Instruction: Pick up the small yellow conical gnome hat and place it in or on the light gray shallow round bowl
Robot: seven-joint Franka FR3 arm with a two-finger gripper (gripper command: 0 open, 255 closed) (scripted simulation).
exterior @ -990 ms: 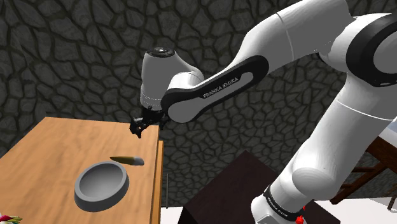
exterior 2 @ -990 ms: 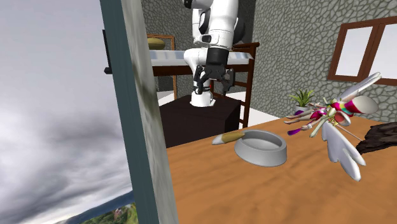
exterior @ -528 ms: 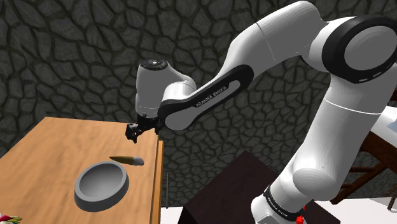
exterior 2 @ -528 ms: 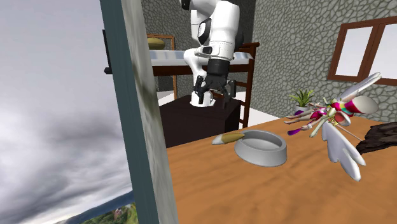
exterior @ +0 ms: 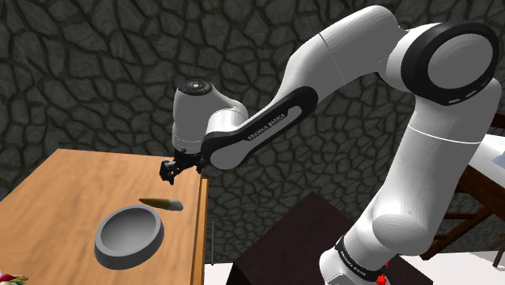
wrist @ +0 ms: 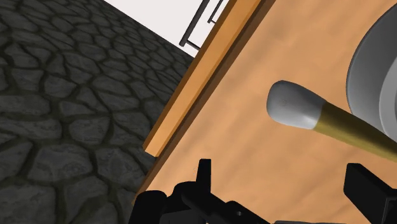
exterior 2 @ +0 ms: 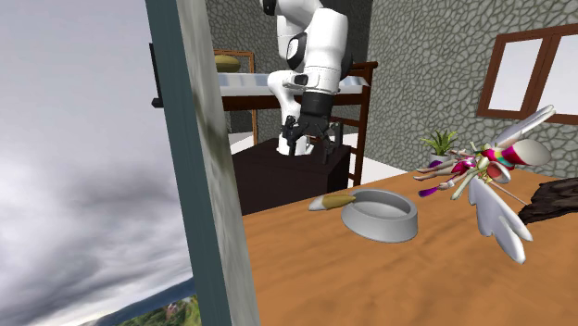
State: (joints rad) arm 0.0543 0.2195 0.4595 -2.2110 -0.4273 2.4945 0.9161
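The gnome hat (exterior: 160, 202) is a slim yellow-olive cone with a pale grey blunt end. It lies on its side on the wooden table (exterior: 57, 190), right beside the grey shallow round bowl (exterior: 106, 244). In the second exterior view the hat (exterior 2: 333, 201) lies at the bowl's (exterior 2: 380, 225) left rim. My gripper (exterior: 170, 171) hangs above the table near its corner, a little above and behind the hat, open and holding nothing. In the wrist view the hat (wrist: 331, 121) lies ahead of the open gripper (wrist: 283, 184), with the bowl (wrist: 375, 70) just beyond it.
The table's edge (exterior: 201, 219) runs close beside the hat. A bunch of colourful and white objects (exterior 2: 482, 181) lies past the bowl on the second exterior view's right. A thick window post (exterior 2: 199, 157) blocks that view's left. The dark stand (exterior: 299, 243) is beside the table.
The gripper has moved down and toward the shoulder view's left, closer to the hat. The arm's upper joints have swung. Hat and bowl have not moved.
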